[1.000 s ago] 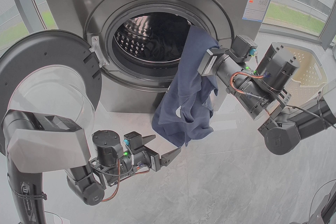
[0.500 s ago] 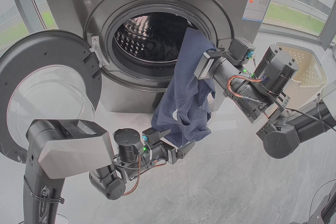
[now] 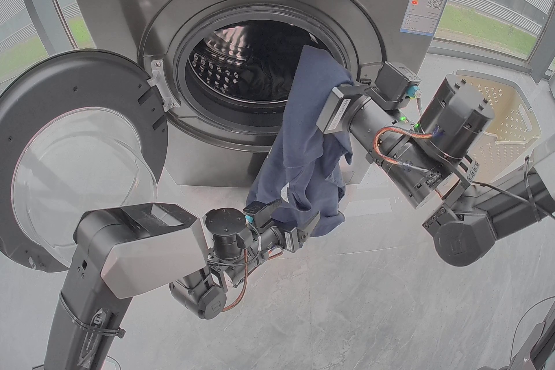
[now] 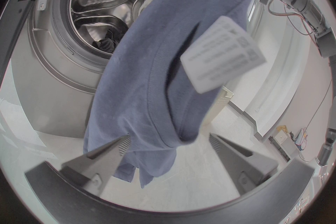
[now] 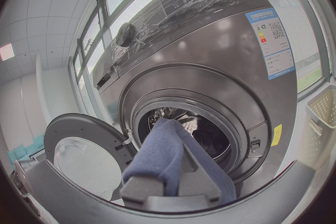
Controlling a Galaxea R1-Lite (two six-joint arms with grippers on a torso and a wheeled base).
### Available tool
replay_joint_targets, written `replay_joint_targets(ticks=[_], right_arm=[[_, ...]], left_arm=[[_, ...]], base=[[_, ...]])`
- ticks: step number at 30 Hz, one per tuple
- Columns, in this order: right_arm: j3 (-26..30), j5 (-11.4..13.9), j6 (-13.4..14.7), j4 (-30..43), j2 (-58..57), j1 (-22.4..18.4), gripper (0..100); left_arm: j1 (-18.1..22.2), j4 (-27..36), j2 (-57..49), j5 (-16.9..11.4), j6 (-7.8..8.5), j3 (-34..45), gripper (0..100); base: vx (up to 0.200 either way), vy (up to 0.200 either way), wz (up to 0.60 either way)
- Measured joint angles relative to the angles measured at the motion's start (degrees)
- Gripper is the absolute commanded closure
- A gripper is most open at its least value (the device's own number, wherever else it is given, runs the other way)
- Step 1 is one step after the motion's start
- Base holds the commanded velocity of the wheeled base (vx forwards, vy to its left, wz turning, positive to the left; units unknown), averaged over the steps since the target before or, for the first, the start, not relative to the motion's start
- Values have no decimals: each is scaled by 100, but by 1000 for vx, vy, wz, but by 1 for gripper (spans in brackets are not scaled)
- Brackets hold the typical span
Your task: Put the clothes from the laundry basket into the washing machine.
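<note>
Left tool (image 4: pixel 168 139) first: it's held wide open down low, with the dangling hem of the navy shirt (image 3: pixel 306 157) hanging between its fingers, nothing pinched yet. Higher up, the right tool (image 5: pixel 173 168) is clamped shut on the shirt's top fold, right at the rim of the drum opening (image 3: pixel 248 70). So most of the cloth is draped outside, down the front of the washing machine (image 3: pixel 115 13). Imo the loose tail should be gathered and lifted over the lip before anything gets released, otherwise it'll probably be dragged back onto the floor (image 3: pixel 376 302). Dark clothes (image 3: pixel 272 79) can be seen deeper inside the drum.
</note>
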Motion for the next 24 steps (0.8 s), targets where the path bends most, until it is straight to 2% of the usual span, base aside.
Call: replay_joint_targets(ticks=[6, 11, 19, 24], right_arm=[[90, 2, 2, -11, -24, -46, 100], [261, 7, 13, -38, -85, -133, 100], [567, 9, 101, -106, -247, -308, 100], [862, 11, 260, -183, -391, -413, 100]], left_arm=[[63, 2, 16, 222, -9, -148, 100], [129, 2, -232, 255, -11, -33, 100], [171, 0, -959, 228, -11, 764, 100], [195, 0, -1517, 200, -1, 1385, 100]], base=[[0, 0, 0], [0, 0, 0], [0, 0, 0], [0, 0, 0]])
